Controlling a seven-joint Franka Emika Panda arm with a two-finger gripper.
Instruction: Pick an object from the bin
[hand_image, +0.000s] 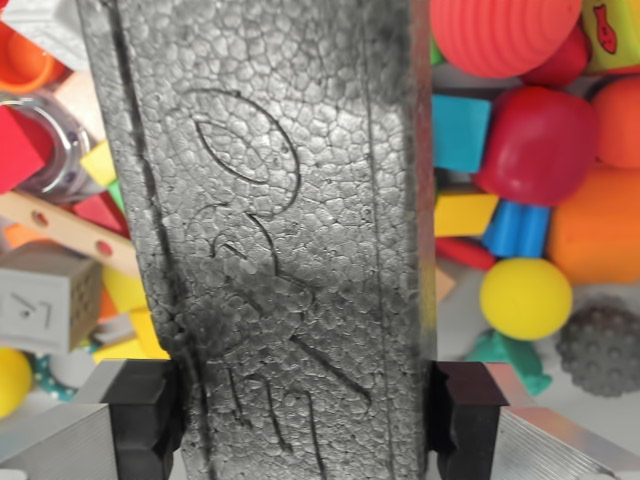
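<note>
Foam block: a grey foam block with embossed marks fills the middle of the wrist view from top to bottom, close under the camera and above the jumble of toys.
Gripper: the gripper is clenched on the foam block; one black finger pad presses its left edge and the other sits against its right edge, low in the view.
Step in hand: by my reading the grasp is made and the block is being carried up and clear of the bin, though how high it hangs cannot be told.
Next move: a steady lift, jaws kept tight, since foam is light and could twist between the pads.
To the view's right: a red ball-like toy, a yellow ball, a blue fluted piece, an orange cylinder and a ribbed orange-red ball, all packed close.
To the view's left: a wooden strip with holes, a grey cube and a shiny metal ring.
</note>
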